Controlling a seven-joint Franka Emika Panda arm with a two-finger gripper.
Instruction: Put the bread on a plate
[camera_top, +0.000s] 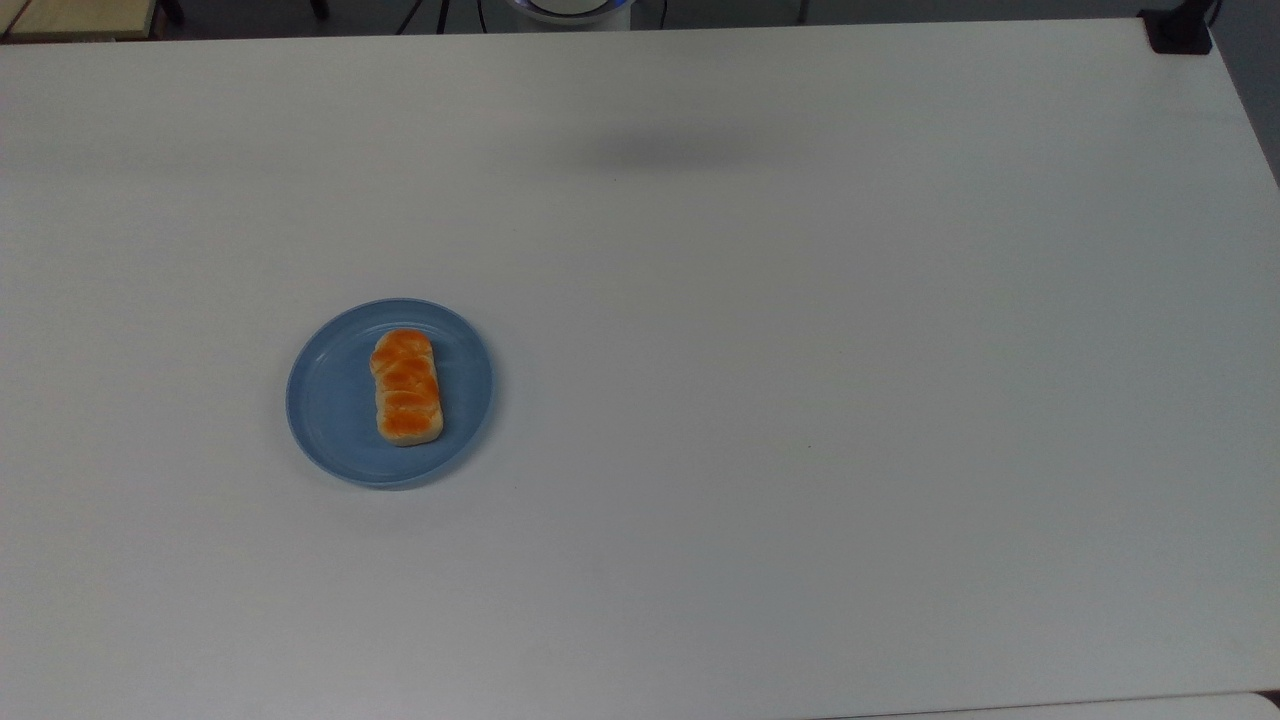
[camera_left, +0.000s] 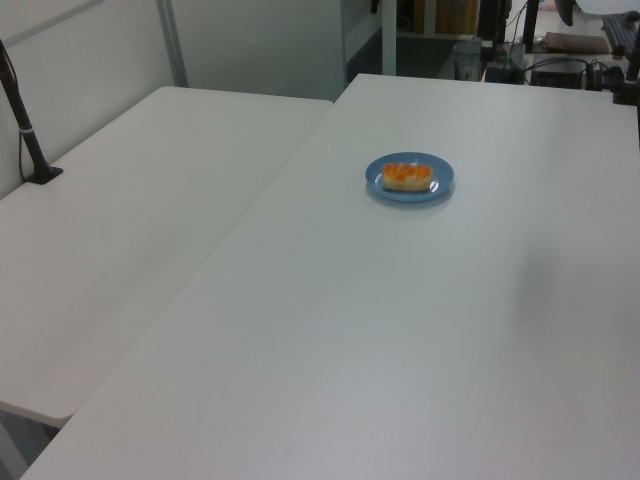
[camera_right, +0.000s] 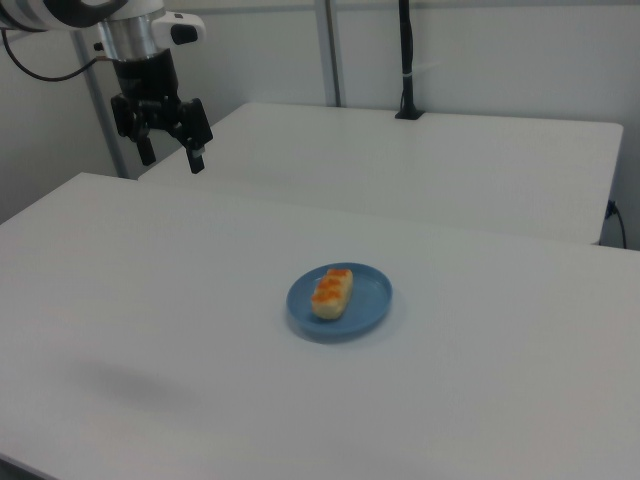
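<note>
**On the plate: bread placed, arm clear**

On the light-blue plate (camera_top: 325, 400) the bread (camera_top: 406, 387) lies flat, glossy top up, inside the rim. Gripper (camera_right: 170, 153) hangs high above the white table (camera_top: 800, 400), well apart, fingers spread and empty. Judged complete; nothing left to place.

The bread (camera_top: 406, 387) lies on the plate (camera_top: 330, 400).

Bread (camera_right: 332, 291) lies on plate (camera_right: 341, 302); gripper (camera_right: 171, 157) raised, jaws apart.
</note>
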